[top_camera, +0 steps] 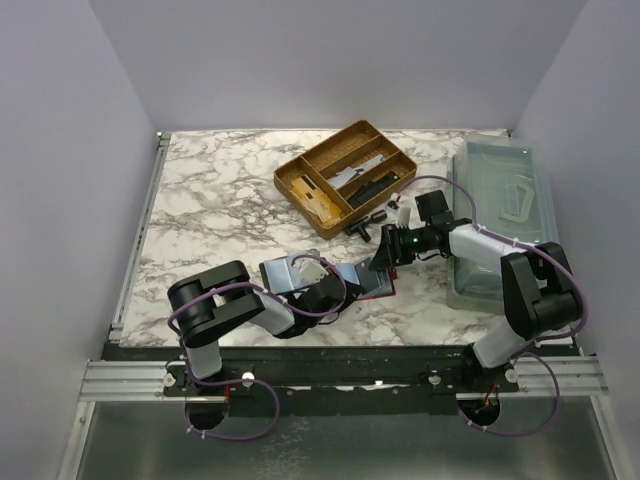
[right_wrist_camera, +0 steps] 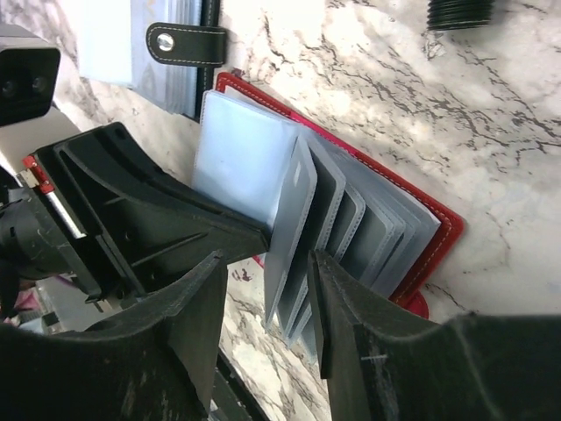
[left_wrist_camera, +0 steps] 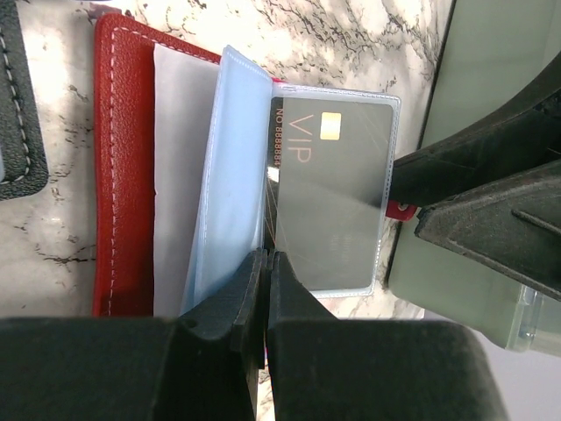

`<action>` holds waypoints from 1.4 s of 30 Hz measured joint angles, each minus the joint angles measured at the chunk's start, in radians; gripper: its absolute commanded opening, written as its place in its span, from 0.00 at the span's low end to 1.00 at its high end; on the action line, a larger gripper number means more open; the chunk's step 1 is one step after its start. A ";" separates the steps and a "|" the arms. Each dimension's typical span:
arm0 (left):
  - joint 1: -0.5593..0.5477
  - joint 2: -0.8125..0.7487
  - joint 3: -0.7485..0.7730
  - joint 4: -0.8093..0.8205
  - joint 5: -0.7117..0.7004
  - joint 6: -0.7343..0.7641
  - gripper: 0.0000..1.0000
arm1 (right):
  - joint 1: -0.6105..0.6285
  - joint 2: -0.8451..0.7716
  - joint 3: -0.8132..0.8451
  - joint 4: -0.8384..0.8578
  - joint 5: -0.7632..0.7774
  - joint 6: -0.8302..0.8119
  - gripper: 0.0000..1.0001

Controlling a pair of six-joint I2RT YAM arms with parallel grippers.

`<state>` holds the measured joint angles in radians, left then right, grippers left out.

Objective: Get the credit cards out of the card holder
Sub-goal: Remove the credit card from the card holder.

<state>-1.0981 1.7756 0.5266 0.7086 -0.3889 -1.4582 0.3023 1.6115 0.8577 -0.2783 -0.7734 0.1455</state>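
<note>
A dark credit card (left_wrist_camera: 329, 197) marked VIP sits inside a clear plastic sleeve (left_wrist_camera: 377, 263) at the centre of my left wrist view; it is not out yet. The sleeve belongs to a red card holder (left_wrist_camera: 123, 175) lying open on the marble table (right_wrist_camera: 421, 105), its grey-blue sleeves (right_wrist_camera: 351, 228) fanned upward. I see no card lying loose, so I judge the task barely begun, with every card left to pull.

My left gripper (left_wrist_camera: 266, 267), at the bottom of that view, has its fingers pressed together on the clear plastic sleeve's lower edge, just beside the card's corner. My right gripper (right_wrist_camera: 270, 261) sits at the card's right side. Its jaws stand slightly apart astride a raised sleeve's free edge, clamping nothing as far as I can tell.

A black holder (right_wrist_camera: 184, 39) lies at the upper left of my right wrist view. A wooden tray (top_camera: 300, 175) and a clear bin (top_camera: 500, 165) sit higher in the overhead view.
</note>
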 measured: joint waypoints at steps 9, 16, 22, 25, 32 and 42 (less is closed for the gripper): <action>-0.002 0.005 0.000 0.005 -0.001 -0.015 0.03 | 0.004 -0.134 -0.001 -0.012 -0.027 -0.069 0.56; -0.002 0.009 0.000 0.011 -0.002 -0.021 0.03 | 0.004 -0.141 -0.001 -0.024 -0.143 -0.132 0.54; -0.002 0.010 0.000 0.013 -0.002 -0.024 0.03 | 0.004 -0.057 -0.001 -0.063 -0.159 -0.143 0.52; -0.002 0.010 0.000 0.013 -0.002 -0.025 0.03 | 0.004 -0.051 -0.001 -0.072 -0.153 -0.143 0.52; -0.002 0.011 0.000 0.014 -0.002 -0.027 0.03 | 0.004 -0.049 0.005 -0.089 -0.108 -0.143 0.52; -0.002 0.018 -0.001 0.026 -0.002 -0.038 0.03 | 0.004 -0.018 0.022 -0.108 -0.058 -0.140 0.52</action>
<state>-1.1000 1.7935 0.5255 0.7341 -0.3904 -1.4963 0.3061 1.5936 0.8799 -0.3866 -0.8318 0.0055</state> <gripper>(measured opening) 0.048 0.522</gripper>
